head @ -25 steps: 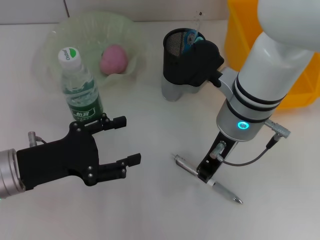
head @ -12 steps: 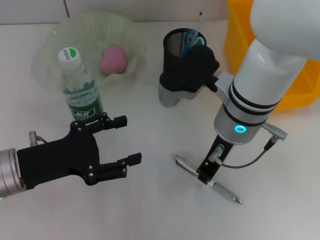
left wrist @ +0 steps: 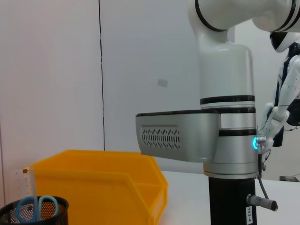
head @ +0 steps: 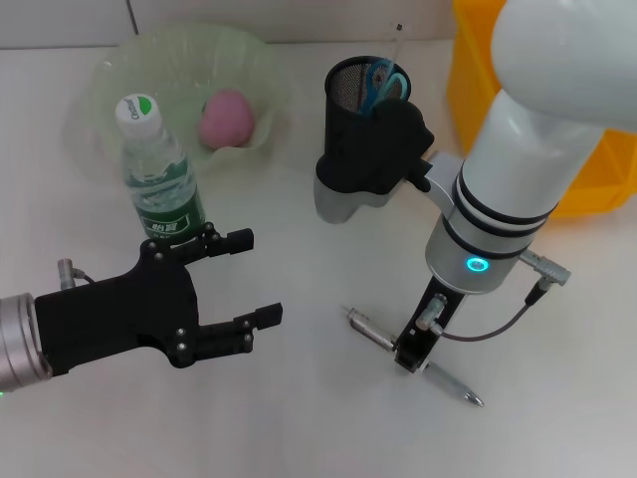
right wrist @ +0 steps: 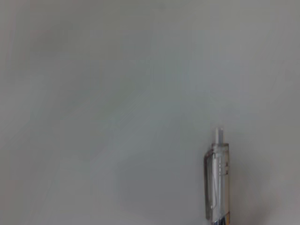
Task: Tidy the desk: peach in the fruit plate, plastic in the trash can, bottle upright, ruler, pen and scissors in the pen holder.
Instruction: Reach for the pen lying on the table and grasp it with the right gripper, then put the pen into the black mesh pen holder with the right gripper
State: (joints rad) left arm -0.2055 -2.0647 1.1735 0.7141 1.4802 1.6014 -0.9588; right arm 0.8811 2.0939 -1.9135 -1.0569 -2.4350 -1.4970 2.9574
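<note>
- One item left loose on the desk (head: 299, 418), judging by the layout: the pen (head: 370, 330), lying flat directly under the right gripper (head: 410, 355).
- Yellow bin (head: 557, 159), presumably the trash can, sits beyond the right arm on its outer side, well apart from the pen.
- Fruit plate (head: 119, 70) far off, beyond the left gripper (head: 246, 279); peach (head: 226, 117) already in it.
- Bottle (head: 157, 174) upright, just beyond the left gripper's upper finger, not touching it that I can see.
- Pen holder (head: 343, 100) stands beyond the right gripper, partly masked by the right wrist; scissors (head: 380, 79) and a clear ruler (head: 397, 48) already stand in it.
- Left gripper hangs spread wide, holding nothing, well to the side of the pen. Idle.
- Right gripper is far nearer the pen, set across its middle; whether it has closed on the barrel I cannot tell.
- Pen's long axis runs diagonally: butt end angled toward the left gripper, tip (head: 474, 400) toward the robot's outer right. Right wrist view shows only the butt end.
- Likely obstruction on the carry to the holder: its rim and the scissors handles.
</note>
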